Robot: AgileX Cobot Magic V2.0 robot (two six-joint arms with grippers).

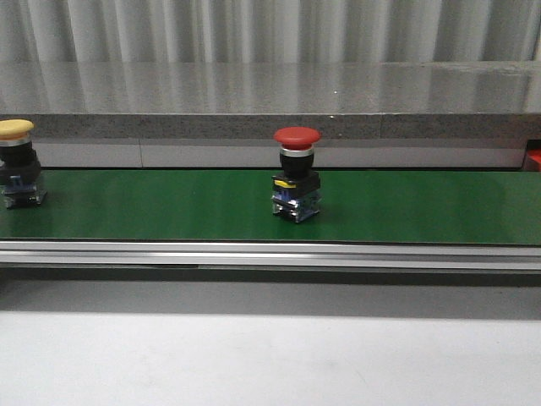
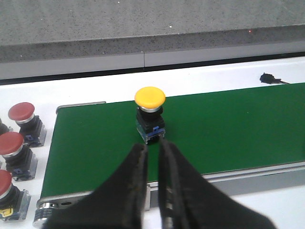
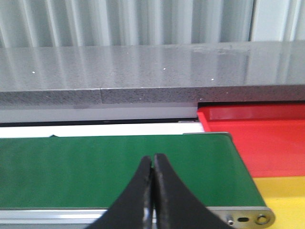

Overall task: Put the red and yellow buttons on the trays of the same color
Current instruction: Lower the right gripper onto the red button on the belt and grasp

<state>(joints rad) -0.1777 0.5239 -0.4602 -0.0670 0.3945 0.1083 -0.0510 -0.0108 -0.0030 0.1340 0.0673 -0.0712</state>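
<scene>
— Where are the buttons?

— A red button [image 1: 297, 173] stands upright mid-way along the green belt [image 1: 423, 207]; a yellow button [image 2: 150, 113] stands near the belt's left end, just ahead of my left hand [image 2: 152, 147].

— Is that hand grasping it?

— No. Its fingers are nearly together, a narrow gap between them, holding nothing. My right hand [image 3: 152, 162] is clenched and empty above the belt's other end.

— The trays?

— The red tray [image 3: 267, 138] and yellow tray [image 3: 286, 200] lie just beside that end. Three more red buttons [image 2: 21, 119] wait on the tabletop [image 2: 214, 78].
</scene>
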